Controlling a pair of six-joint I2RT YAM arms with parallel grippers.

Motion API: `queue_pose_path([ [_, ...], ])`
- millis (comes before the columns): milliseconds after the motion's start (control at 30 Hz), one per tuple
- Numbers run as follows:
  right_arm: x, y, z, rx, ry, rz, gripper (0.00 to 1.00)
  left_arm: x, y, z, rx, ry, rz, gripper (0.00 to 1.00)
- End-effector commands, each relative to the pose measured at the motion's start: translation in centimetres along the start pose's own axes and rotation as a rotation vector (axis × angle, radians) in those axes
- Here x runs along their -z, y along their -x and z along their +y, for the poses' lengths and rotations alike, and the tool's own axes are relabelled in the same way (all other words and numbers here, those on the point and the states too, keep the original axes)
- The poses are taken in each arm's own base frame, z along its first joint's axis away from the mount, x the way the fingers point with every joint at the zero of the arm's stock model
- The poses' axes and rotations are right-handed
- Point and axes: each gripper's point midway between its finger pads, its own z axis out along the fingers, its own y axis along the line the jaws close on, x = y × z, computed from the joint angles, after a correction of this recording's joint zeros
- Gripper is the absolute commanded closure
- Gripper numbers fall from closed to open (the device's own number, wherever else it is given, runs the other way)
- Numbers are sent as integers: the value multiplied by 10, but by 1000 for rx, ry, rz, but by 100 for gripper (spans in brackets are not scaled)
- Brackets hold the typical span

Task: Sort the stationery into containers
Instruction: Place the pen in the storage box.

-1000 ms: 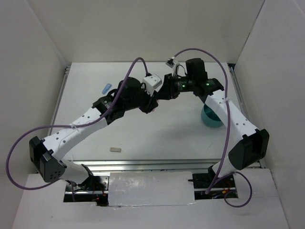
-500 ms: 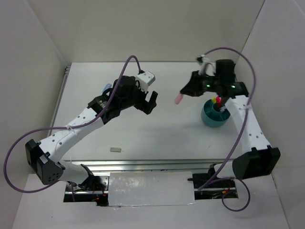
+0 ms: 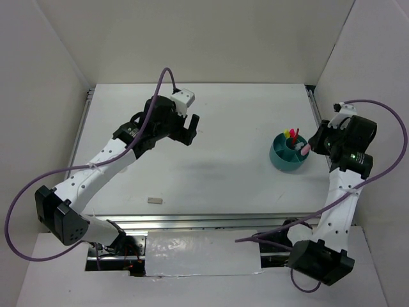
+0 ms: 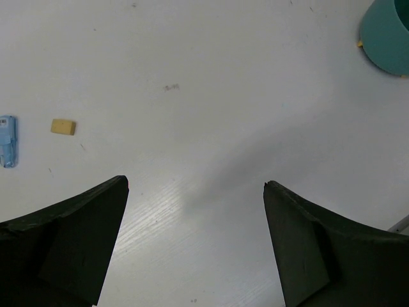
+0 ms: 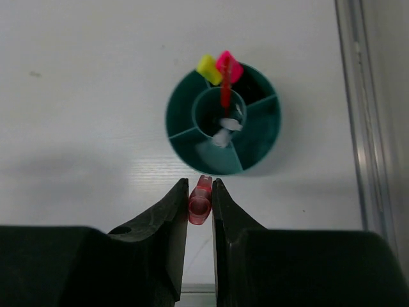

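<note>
The teal cup [image 3: 282, 161] [image 5: 262, 150] [image 4: 383, 38] is found near the right edge of the white counter [image 3: 223, 166], about midway between its far and near edges. It is divided into a round centre well and outer compartments. Two highlighters are stood together in one outer compartment, one with a yellow cap [image 5: 208, 68] and one with a pink cap [image 5: 229, 66]. A thin red pen [image 5: 225, 96] is seen rising from the centre well, where some white pieces [image 5: 224, 130] also lie. The right gripper [image 3: 308, 146] [image 5: 200, 185] is held just beside the cup's right rim, its fingers [image 5: 174, 211] clamped on a small pink item [image 5: 199, 203] [image 3: 305, 149]; whether this item touches the rim cannot be told. A metal rail [image 5: 358, 96] runs along the counter's right edge, close behind the cup. The left gripper [image 3: 186, 131] [image 4: 195, 185] is held over the far left part of the counter, well apart from the cup, with its fingers [image 4: 77, 224] spread wide and nothing between them. In the left wrist view a blue clip [image 4: 6, 141] and a tan eraser [image 4: 63, 126] are seen lying just beside each other on the bare counter. A small greyish block [image 3: 154, 200] lies alone near the near edge, on the left side. Purple cables [image 3: 163, 80] are looped above both arms.
</note>
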Motion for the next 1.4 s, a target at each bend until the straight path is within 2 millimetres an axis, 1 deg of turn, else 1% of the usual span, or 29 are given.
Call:
queue_pose_path([
  [0,-7,-9,-38,-6,-130,37,100,-4,15,3,12,25,-51,1],
  [33,-9,-10,-42,-11,-134,44,100,-5,14,3,11,26,-48,1],
  [67,-15,-14,-52,-26,-138,65,100,-5,15,5,13,34,-50,1],
  [133,-20,-16,-59,-47,-128,74,100,-7,13,6,14,37,-48,1],
  [167,-27,-19,-59,-62,-90,86,100,-7,12,6,7,35,-48,1],
  [200,-30,-20,-64,-72,-88,87,100,-6,12,7,3,36,-51,1],
  [233,-38,-19,-67,-77,-82,86,100,-7,8,7,-6,35,-45,1],
  [300,-45,-12,-71,-73,-72,63,100,-5,11,11,-7,40,-64,1],
  [333,-51,-13,-72,-95,-66,66,100,-6,6,12,-15,39,-58,1],
  [367,-55,-10,-70,-96,-42,61,100,-6,5,14,-16,42,-59,1],
  [500,-74,-9,-78,-141,-35,61,100,-6,0,23,-7,50,-42,1],
  [533,-76,-9,-79,-148,-35,59,100,-7,-2,28,1,58,-39,1],
  [600,-83,-9,-83,-165,-40,59,100,-7,-3,31,9,62,-39,1],
  [700,-90,-7,-83,-174,-30,63,100,-7,-5,37,23,61,-38,1],
  [867,-100,-13,-80,-180,-15,89,100,-8,-8,46,31,60,-32,1],
  [900,-102,-15,-80,-179,-16,93,100,-10,-12,46,32,60,-23,1],
  [1000,-109,-22,-78,-181,-10,109,100,-12,-14,55,58,85,-16,1],
  [1033,-110,-26,-78,-183,-14,116,95,-15,-17,60,68,99,-5,1],
  [1067,-113,-25,-76,-178,-11,112,91,-16,-19,63,78,105,3,1],
  [1100,-115,-26,-77,-181,-13,116,88,-16,-17,66,92,112,1,1],
  [1133,-116,-28,-77,-182,-17,119,83,-18,-20,74,108,126,11,1],
  [1167,-118,-28,-76,-181,-17,120,81,-19,-21,78,120,134,12,1],
  [1200,-120,-29,-76,-182,-19,124,80,-19,-21,87,130,151,14,1],
  [1233,-121,-31,-76,-182,-19,129,77,-22,-22,92,131,157,19,1],
  [1300,-125,-35,-76,-182,-25,149,75,-24,-24,102,120,165,31,1],
  [1333,-126,-38,-76,-186,-27,158,72,-26,-27,113,128,174,39,1],
  [1367,-128,-40,-77,-187,-33,166,70,-27,-26,119,120,173,30,1],
])
